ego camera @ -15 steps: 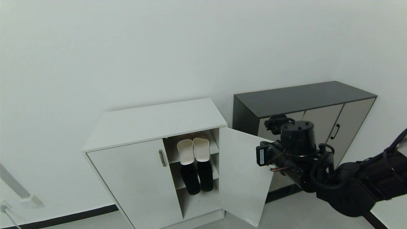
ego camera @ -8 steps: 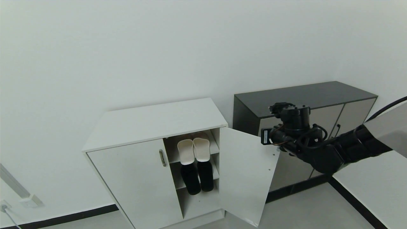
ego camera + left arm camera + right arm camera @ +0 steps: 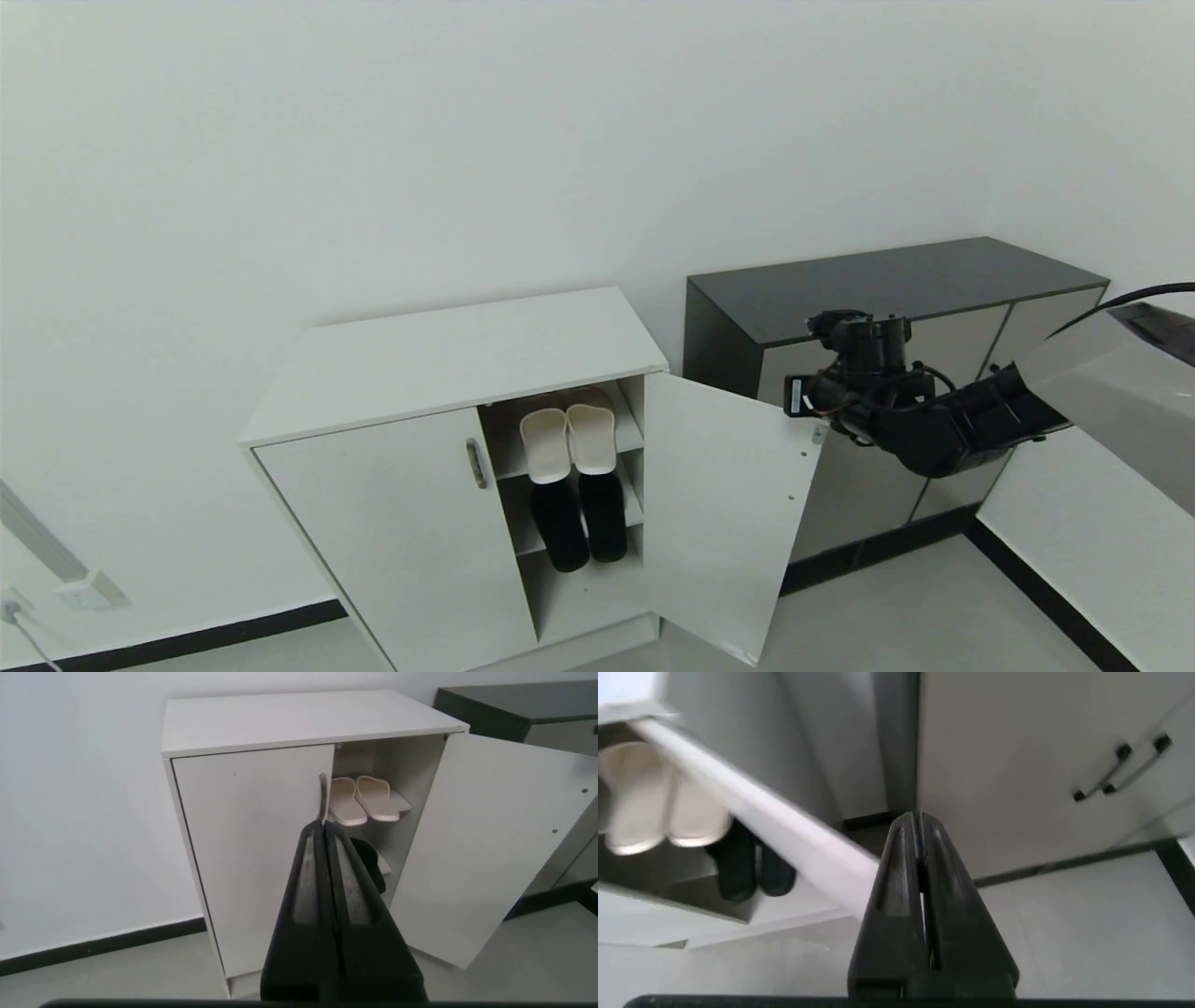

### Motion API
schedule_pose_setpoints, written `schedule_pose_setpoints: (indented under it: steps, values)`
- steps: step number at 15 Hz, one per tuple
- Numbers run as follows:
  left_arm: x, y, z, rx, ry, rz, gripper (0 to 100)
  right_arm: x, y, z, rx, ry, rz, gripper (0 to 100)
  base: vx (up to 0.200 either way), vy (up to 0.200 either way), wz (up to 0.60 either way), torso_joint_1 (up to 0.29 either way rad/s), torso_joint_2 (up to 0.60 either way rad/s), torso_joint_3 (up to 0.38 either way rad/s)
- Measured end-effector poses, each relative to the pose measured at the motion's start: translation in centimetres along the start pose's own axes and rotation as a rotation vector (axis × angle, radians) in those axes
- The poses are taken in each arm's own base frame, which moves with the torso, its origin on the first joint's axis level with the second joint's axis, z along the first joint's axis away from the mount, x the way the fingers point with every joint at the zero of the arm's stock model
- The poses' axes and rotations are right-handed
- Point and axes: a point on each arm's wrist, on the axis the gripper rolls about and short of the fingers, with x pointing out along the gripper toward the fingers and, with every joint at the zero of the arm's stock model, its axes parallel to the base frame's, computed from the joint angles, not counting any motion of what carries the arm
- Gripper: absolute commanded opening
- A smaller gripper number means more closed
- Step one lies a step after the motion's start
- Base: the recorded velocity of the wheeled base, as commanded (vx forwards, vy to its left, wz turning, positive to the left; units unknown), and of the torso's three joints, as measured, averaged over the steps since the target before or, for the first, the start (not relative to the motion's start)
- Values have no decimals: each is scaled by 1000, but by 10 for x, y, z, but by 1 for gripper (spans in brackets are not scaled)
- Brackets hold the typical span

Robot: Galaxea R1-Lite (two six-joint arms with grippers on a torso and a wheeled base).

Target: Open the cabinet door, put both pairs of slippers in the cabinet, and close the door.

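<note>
Right now the R door (image 3: pixel 719 504) of the white cabinet (image 3: pixel 448 359) stands wide open, the L door shut. Inside, white slippers (image 3: pixel 568 439) sit on the upper shelf, black slippers (image 3: pixel 579 518) on the shelf below, both overhanging the front edge. The right gripper (image 3: pixel 920 826), fingers pressed together & empty, is near the door's outer edge, in front of the dark cabinet (image 3: pixel 896 280). The left gripper (image 3: pixel 324 845) is likewise pressed together, empty, facing the cabinet front.
</note>
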Motion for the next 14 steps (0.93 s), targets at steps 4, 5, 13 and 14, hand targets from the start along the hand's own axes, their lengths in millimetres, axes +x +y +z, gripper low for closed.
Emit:
schedule_pose_setpoints:
  steps: [4, 5, 13, 14]
  values:
    - [0, 0, 0, 0, 0, -1, 0, 15, -2, -9, -1, 18, -9, 0, 0, 0, 0, 0, 0, 0]
    - [0, 0, 0, 0, 0, -1, 0, 18, -3, -10, -1, 21, -11, 0, 0, 0, 0, 0, 0, 0]
    - [0, 0, 0, 0, 0, -1, 0, 27, -10, -20, -3, 62, -32, 0, 0, 0, 0, 0, 0, 0]
    - [0, 0, 0, 0, 0, -1, 0, 26, -11, -21, -5, 73, -34, 0, 0, 0, 0, 0, 0, 0]
